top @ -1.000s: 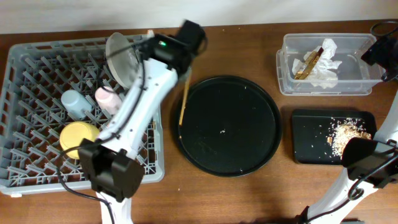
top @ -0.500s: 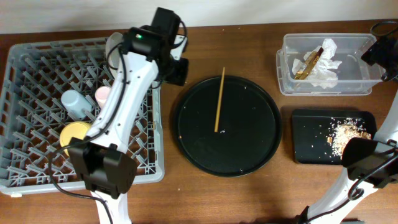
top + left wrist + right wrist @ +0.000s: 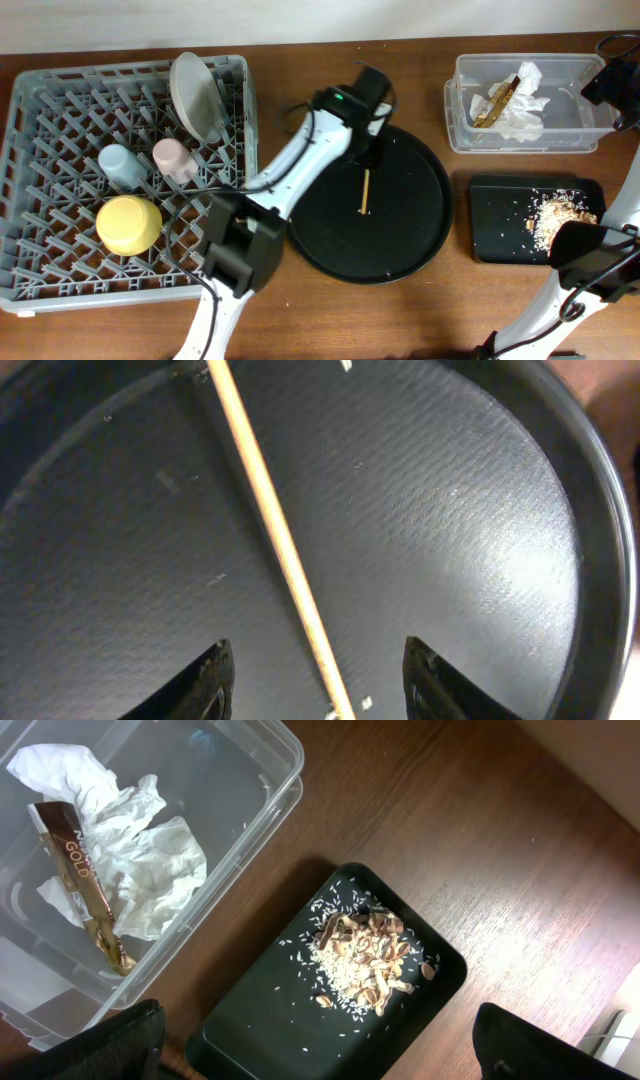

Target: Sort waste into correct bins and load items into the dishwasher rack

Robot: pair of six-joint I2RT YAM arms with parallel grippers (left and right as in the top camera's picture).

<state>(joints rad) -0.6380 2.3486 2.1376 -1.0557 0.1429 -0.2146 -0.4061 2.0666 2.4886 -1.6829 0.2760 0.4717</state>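
Hovering low over the round black tray (image 3: 400,240), the left gripper (image 3: 315,660) shows its jaws spread and pinching nothing. A wooden chopstick (image 3: 275,530) lies flat on the tray floor near its middle, directly under those jaws. In the wrist view it runs up from between the fingertips and slants off toward the tray's far edge, so its long axis passes through the gap rather than across it. I'd say a straight drop and a squeeze would catch it near one end. I can make out only one stick.

The left arm is plainly the nearer one. The right gripper (image 3: 320,1030) hangs wide open and empty at the bench's right edge, above the clear tub (image 3: 570,135) and the shallow black tray (image 3: 500,225).

The tray floor around the stick is bare apart from a few pale specks. The dishwasher rack (image 3: 60,260) waits at the bench's left, and my left arm reaches across the gap between it and the tray.
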